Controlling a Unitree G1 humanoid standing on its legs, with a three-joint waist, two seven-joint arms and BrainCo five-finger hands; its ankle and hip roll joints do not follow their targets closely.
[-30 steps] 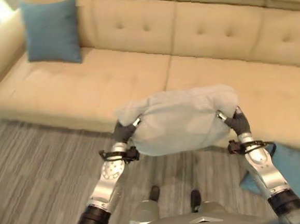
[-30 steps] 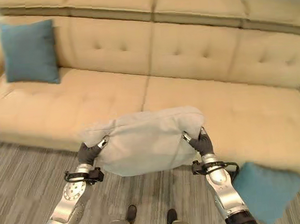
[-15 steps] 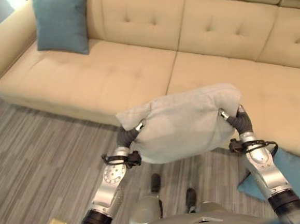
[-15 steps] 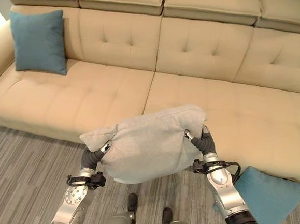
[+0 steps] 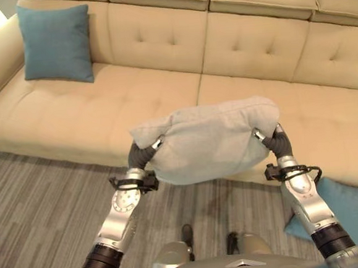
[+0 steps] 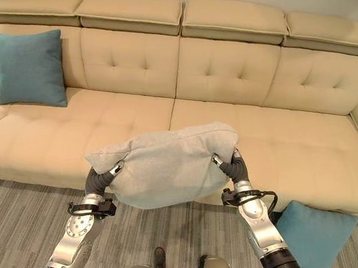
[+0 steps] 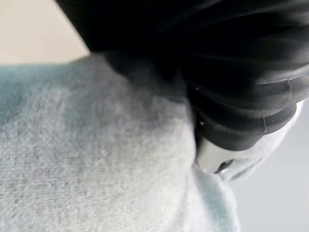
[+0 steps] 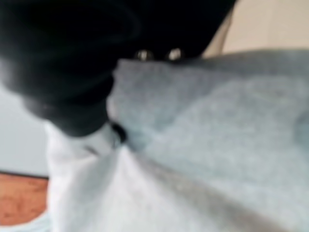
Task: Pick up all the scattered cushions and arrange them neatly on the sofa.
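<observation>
Grey cushion (image 6: 166,166) hangs in the air between the left hand (image 5: 141,153) at 9 o'clock and the right hand (image 5: 276,141) at 3 o'clock, over the sofa's (image 6: 304,143) front edge. Fingers sink into the fabric, probably pinching its ends; I cannot tell for sure. Since a second ago the cushion has stayed gripped and the camera has swung, so placement is still ahead. One blue cushion (image 6: 28,68) leans at 10 o'clock; another (image 6: 314,238) lies on the floor (image 6: 23,208) at 4 o'clock.
</observation>
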